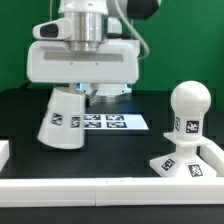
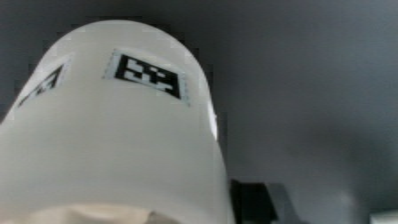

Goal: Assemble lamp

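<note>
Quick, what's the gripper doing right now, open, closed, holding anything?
Gripper: closed on the lamp shade, which hangs tilted under it, beside the marker board.

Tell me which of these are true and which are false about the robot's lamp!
1. The shade is in the gripper. True.
2. The bulb lies flat on the table. False: it stands upright on the base.
3. The shade hangs tilted. True.
4. The shade already covers the bulb. False: it is apart from the bulb, toward the exterior view's left.
5. The marker board lies on the table behind the shade. True.
</note>
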`<action>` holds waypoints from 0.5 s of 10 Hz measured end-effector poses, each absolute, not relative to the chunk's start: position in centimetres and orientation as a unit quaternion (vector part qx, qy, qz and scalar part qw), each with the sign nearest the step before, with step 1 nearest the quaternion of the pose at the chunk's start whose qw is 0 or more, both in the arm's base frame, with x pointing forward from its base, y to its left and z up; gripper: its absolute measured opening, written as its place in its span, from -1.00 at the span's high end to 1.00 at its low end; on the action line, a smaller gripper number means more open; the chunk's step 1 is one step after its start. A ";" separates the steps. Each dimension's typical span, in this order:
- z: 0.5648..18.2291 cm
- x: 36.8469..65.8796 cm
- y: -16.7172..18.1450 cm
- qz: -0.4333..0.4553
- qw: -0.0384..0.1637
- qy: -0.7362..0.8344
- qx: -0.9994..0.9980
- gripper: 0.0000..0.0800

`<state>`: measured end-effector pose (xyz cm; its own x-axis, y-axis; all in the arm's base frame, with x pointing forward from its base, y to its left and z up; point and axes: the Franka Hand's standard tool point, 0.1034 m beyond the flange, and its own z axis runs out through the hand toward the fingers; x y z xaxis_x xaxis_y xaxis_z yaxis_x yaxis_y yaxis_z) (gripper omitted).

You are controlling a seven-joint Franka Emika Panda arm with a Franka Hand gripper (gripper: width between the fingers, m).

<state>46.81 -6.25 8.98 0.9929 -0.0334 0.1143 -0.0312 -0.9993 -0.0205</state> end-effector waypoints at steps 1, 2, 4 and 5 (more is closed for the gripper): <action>9.7 47.6 -6.3 -0.069 0.019 0.043 -0.996 0.89; 10.2 48.2 -6.3 -0.079 0.030 0.069 -0.994 0.89; 11.2 48.7 -6.8 -0.087 0.051 0.103 -0.990 0.89; 11.1 48.6 -6.7 -0.085 0.051 0.102 -0.990 0.89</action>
